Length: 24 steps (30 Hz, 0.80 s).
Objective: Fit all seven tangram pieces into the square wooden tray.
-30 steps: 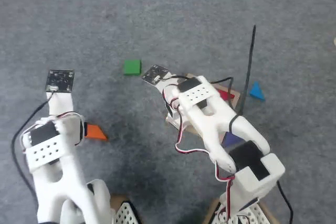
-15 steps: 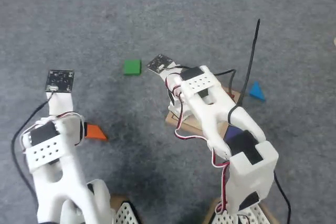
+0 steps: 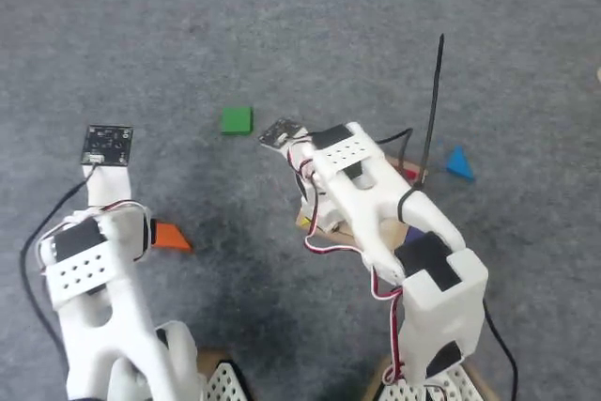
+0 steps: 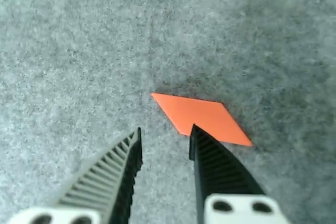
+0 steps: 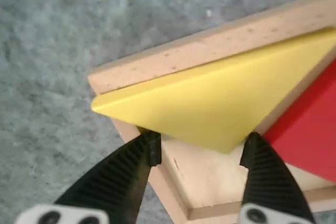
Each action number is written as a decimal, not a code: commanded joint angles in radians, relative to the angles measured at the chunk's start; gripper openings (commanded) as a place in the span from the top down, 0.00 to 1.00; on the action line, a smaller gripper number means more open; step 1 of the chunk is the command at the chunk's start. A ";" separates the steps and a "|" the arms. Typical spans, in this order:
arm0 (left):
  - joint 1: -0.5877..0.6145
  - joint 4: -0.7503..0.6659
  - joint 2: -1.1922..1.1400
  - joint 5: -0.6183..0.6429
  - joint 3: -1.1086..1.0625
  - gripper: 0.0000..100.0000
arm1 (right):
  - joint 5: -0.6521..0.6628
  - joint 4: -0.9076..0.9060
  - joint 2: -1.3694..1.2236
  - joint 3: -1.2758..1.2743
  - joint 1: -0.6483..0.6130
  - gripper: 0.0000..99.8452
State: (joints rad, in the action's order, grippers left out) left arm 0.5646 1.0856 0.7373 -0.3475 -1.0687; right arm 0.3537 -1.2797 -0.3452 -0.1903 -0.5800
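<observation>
The right arm is low over the tray (image 5: 210, 43), fingers open by the yellow triangle (image 5: 220, 98) at its corner, so placing looks underway. The right end effector (image 5: 200, 141) isn't gripping that triangle, which is tilted, one edge on the rim, beside the red piece (image 5: 310, 129)

right arm (image 3: 376, 204) overhanging tray (image 5: 220, 38), green square (image 3: 236, 119) well apart

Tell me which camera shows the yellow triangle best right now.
The right wrist view: the yellow triangle sits close up, one corner riding over the tray rim, beside the red piece. The high view catches a yellow sliver under the arm. The left wrist view faces the orange piece.
</observation>
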 commanded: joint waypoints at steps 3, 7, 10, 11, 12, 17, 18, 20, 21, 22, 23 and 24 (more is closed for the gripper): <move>-0.006 0.011 0.029 0.009 0.007 0.85 | 0.015 -0.039 0.016 0.000 -0.085 0.74; -0.006 0.011 0.029 0.009 0.007 0.85 | 0.014 -0.079 0.019 0.000 -0.177 0.74; -0.006 0.011 0.029 0.009 0.007 0.85 | 0.000 -0.082 0.053 0.000 -0.208 0.74; -0.006 0.011 0.029 0.009 0.007 0.85 | -0.011 -0.082 0.076 0.000 -0.208 0.74; -0.006 0.011 0.029 0.009 0.007 0.85 | -0.014 -0.081 0.101 0.000 -0.209 0.74; -0.006 0.014 0.029 0.009 0.007 0.85 | -0.023 -0.082 0.225 0.000 -0.203 0.74; -0.006 0.014 0.029 0.009 0.007 0.85 | -0.021 -0.082 0.240 0.000 -0.202 0.74; -0.006 0.014 0.029 0.009 0.007 0.85 | -0.020 -0.082 0.245 0.003 -0.185 0.74; -0.006 0.014 0.029 0.009 0.007 0.85 | -0.018 -0.074 0.243 0.002 -0.173 0.74; -0.006 0.014 0.029 0.009 0.007 0.85 | -0.015 -0.073 0.237 0.002 -0.157 0.74; -0.006 0.014 0.029 0.009 0.007 0.85 | -0.014 -0.073 0.225 0.005 -0.142 0.74; -0.006 0.014 0.029 0.009 0.007 0.85 | -0.012 -0.073 0.208 0.008 -0.128 0.74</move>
State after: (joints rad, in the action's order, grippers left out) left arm 0.5646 1.0902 0.7403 -0.3475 -1.0687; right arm 0.3414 -1.3502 -0.1688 -0.2071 -0.7518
